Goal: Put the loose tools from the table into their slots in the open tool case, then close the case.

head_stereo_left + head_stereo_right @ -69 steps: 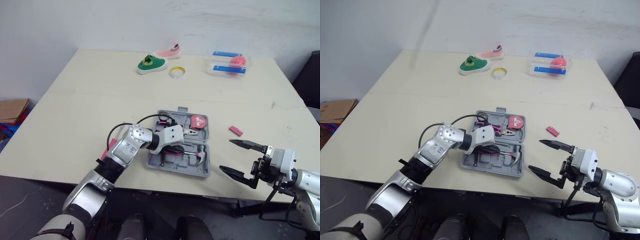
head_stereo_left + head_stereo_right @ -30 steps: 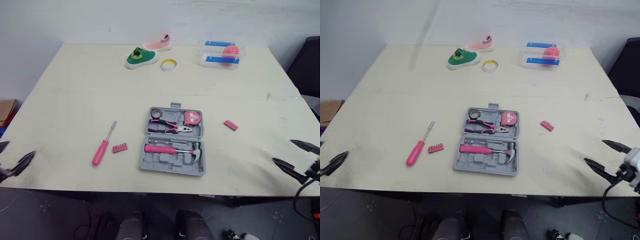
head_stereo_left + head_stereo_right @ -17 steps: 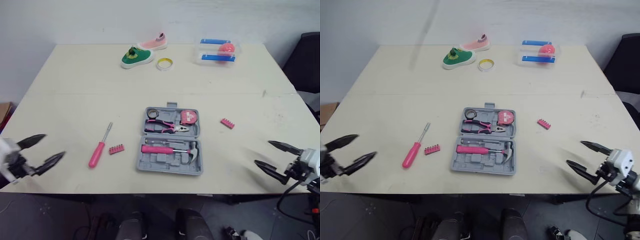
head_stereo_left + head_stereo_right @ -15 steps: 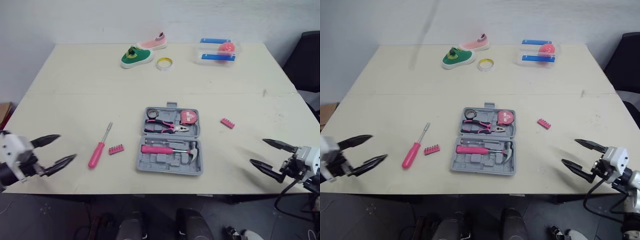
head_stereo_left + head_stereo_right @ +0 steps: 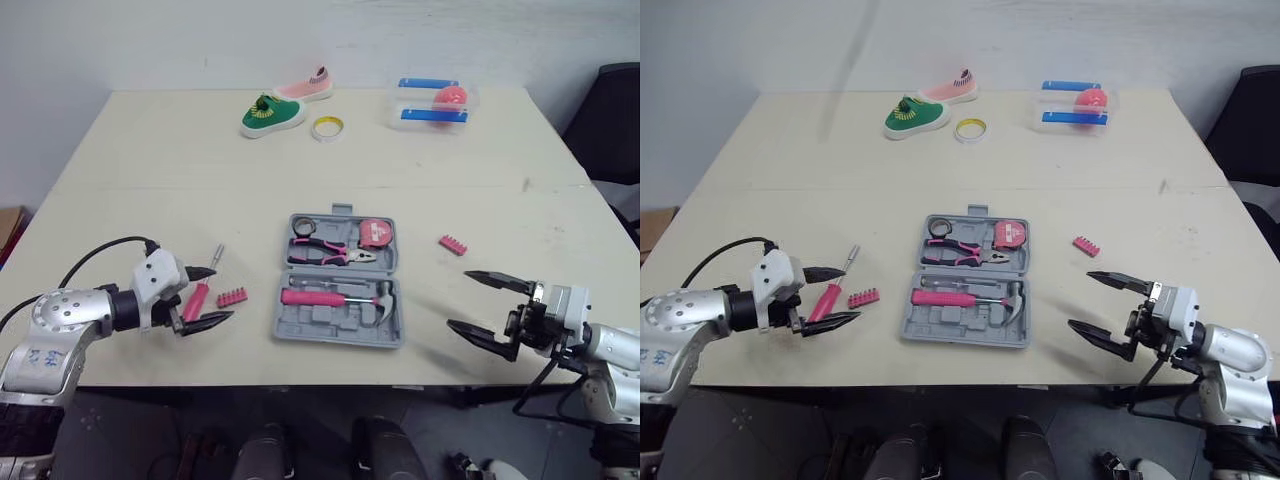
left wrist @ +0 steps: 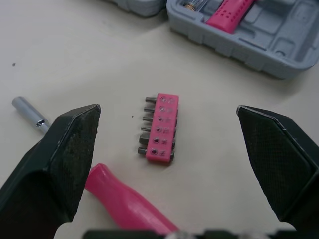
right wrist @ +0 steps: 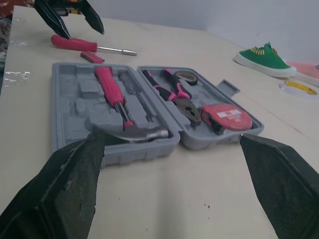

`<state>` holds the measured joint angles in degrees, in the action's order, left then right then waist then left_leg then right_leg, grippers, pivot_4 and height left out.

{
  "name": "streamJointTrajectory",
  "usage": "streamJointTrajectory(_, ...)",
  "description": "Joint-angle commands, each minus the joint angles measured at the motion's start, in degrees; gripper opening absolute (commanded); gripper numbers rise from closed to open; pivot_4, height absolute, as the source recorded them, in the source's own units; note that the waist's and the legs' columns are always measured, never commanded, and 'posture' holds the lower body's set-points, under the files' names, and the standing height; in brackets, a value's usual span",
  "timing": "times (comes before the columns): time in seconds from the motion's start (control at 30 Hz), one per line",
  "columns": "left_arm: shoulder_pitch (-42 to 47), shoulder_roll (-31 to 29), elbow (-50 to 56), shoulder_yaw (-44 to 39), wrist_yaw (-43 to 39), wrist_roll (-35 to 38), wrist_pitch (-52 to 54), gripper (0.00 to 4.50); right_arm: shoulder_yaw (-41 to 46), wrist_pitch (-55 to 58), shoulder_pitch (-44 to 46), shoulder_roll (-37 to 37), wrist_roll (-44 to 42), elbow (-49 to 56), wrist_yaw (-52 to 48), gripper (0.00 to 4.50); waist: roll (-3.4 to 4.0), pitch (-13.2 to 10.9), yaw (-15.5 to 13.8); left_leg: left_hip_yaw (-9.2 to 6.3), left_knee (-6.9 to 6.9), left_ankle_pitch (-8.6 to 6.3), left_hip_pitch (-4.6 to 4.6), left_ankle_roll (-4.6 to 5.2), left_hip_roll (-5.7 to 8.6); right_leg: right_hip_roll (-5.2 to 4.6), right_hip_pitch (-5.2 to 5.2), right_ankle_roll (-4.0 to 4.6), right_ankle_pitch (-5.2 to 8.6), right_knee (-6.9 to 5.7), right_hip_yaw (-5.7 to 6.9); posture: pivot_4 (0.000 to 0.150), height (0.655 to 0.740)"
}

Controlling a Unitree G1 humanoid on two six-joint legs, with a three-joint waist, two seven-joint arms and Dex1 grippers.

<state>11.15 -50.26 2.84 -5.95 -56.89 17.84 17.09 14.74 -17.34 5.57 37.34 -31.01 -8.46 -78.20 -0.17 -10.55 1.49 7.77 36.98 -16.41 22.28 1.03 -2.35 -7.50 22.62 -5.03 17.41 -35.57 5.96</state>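
Grey plastic tool case (image 5: pixel 318 322) lies open near the front middle of the table (image 5: pixel 150 190), both halves flat. A pink-handled hammer (image 5: pixel 335 297) sits in the nearer half, while pliers (image 5: pixel 325 250) with pink grips and a pink tape measure (image 5: pixel 375 233) sit in the farther half. Several moulded slots in the nearer half are bare

Just left of the case, a pink-handled screwdriver (image 5: pixel 827 296) lies loose on the table, its metal shaft pointing away from the robot. A pink bit strip (image 5: pixel 863 297) lies between it and the case, apart from both. The left gripper (image 5: pixel 222 293) is low over these two, its fingers spread wide and holding nothing; in the left wrist view the strip lies between the two fingers and the screwdriver handle just beside one of them. Whether a finger touches the table I cannot tell

A second bit strip (image 5: pixel 453 244) lies to the right of the case, well apart from it. The right gripper (image 5: pixel 458 299) hangs near the front edge, right of the case, also spread wide and empty

At the far side are a green shoe (image 5: pixel 272 113), a pink shoe (image 5: pixel 307 87), a roll of tape (image 5: pixel 324 127) and a clear box (image 5: pixel 432 103)
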Motion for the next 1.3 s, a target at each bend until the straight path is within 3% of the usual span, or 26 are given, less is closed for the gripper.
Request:
streamJointTrajectory(0.03,2.8,-0.02,-3.2,2.14,-0.43,-2.75,-1.55,4.43,-0.54,0.88,0.33,-0.49,-1.53,4.33,0.7,4.5,0.0,0.0,-0.01,0.01,0.0,0.0,0.0,0.0,0.0,0.0,0.0,0.0,0.0,0.0,0.01,0.15,0.74)
streamJointTrajectory(0.43,8.55,0.0,-8.58,10.28,-3.66,-8.16,3.09,4.43,-1.91,7.89,0.92,0.12,-0.98,13.47,7.04,4.5,-0.08,-0.05,-0.08,0.15,0.06,0.0,0.02,0.09,0.01,-0.01,0.08,0.0,0.0,-0.06,-0.03,0.15,0.74)
streamJointTrajectory(0.73,9.46,1.0,-10.63,12.76,-4.57,-10.29,4.3,4.43,-2.12,7.69,1.68,-0.02,-0.54,13.06,7.45,4.5,-0.09,-0.04,-0.07,0.17,0.1,0.15,0.0,0.39,0.02,-0.01,0.06,-0.01,0.0,-0.09,-0.04,0.15,0.74)
streamJointTrajectory(0.83,7.36,0.34,-11.36,12.54,-4.92,-10.45,4.12,3.59,-1.79,7.0,1.42,0.02,-0.4,12.23,7.06,4.5,-0.07,-0.02,-0.05,0.17,0.08,0.14,-0.04,0.4,0.02,-0.01,0.04,-0.01,0.0,-0.09,-0.05,0.15,0.74)
streamJointTrajectory(0.9,6.53,0.3,-11.51,11.98,-4.4,-10.7,3.27,2.76,-1.56,6.38,1.18,0.07,-0.36,11.51,6.62,4.5,-0.04,-0.01,0.06,0.19,0.06,0.14,-0.08,0.4,0.01,-0.01,0.04,-0.01,0.0,-0.09,-0.07,0.15,0.74)
streamJointTrajectory(1.3,3.16,0.52,-11.62,8.24,-4.38,-8.56,1.54,2.76,-1.36,5.44,0.61,0.36,-0.64,11.01,6.36,4.5,0.02,0.03,0.29,0.3,0.03,0.12,-0.17,0.35,-0.14,0.11,0.05,0.0,0.0,-0.12,-0.16,0.15,0.74)
